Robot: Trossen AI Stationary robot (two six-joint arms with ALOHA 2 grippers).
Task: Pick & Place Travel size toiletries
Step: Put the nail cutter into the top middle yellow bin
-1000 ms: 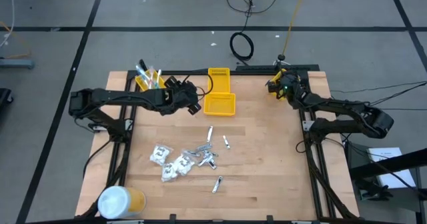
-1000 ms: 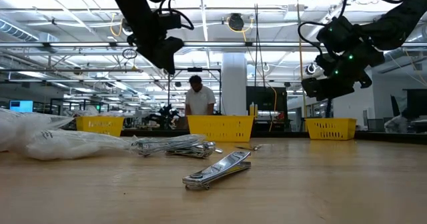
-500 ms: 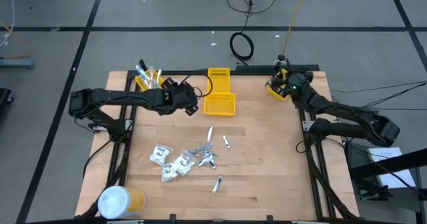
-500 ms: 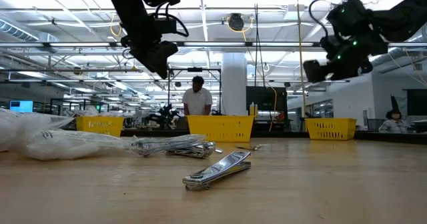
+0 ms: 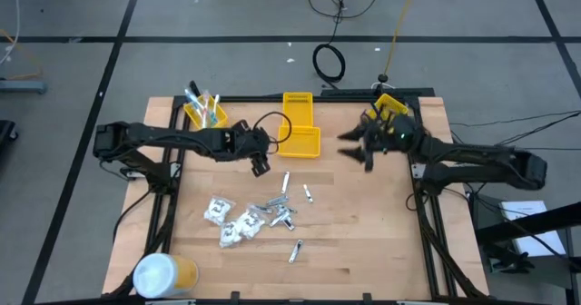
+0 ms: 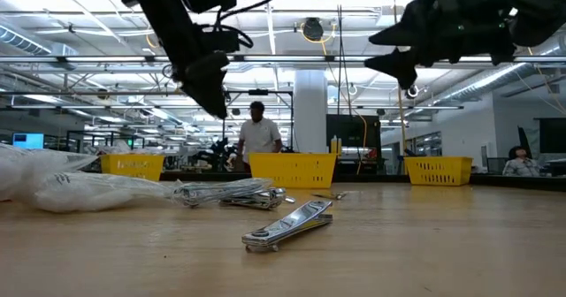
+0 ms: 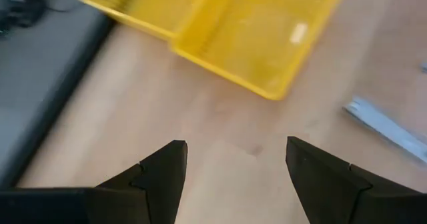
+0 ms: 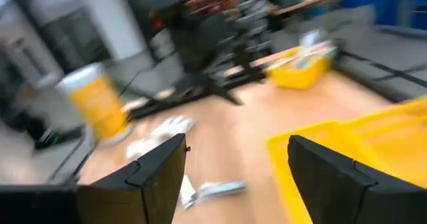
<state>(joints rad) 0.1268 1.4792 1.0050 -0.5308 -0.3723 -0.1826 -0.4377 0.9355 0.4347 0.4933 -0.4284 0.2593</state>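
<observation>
The toiletries lie in a loose heap at mid-table: white crinkly packets [image 5: 231, 221] [image 6: 53, 186] and little silvery nail clippers [image 5: 281, 210], one of them apart toward the near edge [image 5: 295, 250] [image 6: 287, 224]. Pastel toothbrushes stand in the far-left yellow bin [image 5: 201, 108]. My left gripper [image 5: 259, 164] [image 7: 233, 171] hovers open above bare wood, just near-left of the middle yellow bin [image 5: 299, 134] [image 7: 253, 37]. My right gripper [image 5: 356, 151] [image 8: 237, 164] hangs open in the air to the right of that bin, pointing toward the table's left. Neither holds anything.
A third yellow bin [image 5: 390, 105] sits at the far right corner. A large white-and-yellow cylinder [image 5: 163, 273] [image 8: 97, 101] stands at the near left corner. Bare wood stretches along the table's right half and near edge. A person stands in the room beyond the table [image 6: 256, 133].
My right gripper has swung away from the far-right bin, moving toward the table's left and near edge and turning to point left. My left gripper has shifted toward the near edge, away from the middle bin. The toiletries have stayed put.
</observation>
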